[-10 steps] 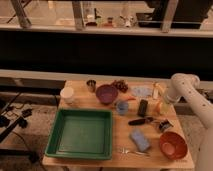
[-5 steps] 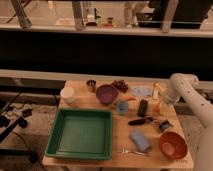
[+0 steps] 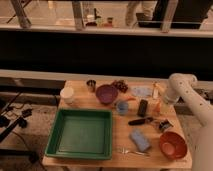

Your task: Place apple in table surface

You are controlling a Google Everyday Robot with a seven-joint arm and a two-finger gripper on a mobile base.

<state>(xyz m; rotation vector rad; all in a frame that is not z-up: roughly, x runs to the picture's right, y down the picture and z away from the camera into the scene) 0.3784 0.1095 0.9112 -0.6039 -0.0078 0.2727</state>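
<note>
The apple (image 3: pixel 158 107) shows as a small yellow-orange shape near the right edge of the light tan table surface (image 3: pixel 102 156). My gripper (image 3: pixel 163 103) hangs from the white arm (image 3: pixel 181 84) at the table's right side, right over the apple and at or just above the tabletop. I cannot tell whether the apple is held or rests on the wood. A black block (image 3: pixel 143 107) lies just left of them.
A green tray (image 3: pixel 80 132) fills the front left. An orange-red bowl (image 3: pixel 172 145) stands front right, a purple bowl (image 3: pixel 106 93) at the back middle. White cup (image 3: pixel 66 95), metal cup (image 3: pixel 91 85), blue cup (image 3: pixel 122 107), blue sponge (image 3: pixel 139 140), fork (image 3: pixel 131 151) and a black-handled utensil (image 3: pixel 140 121) lie around.
</note>
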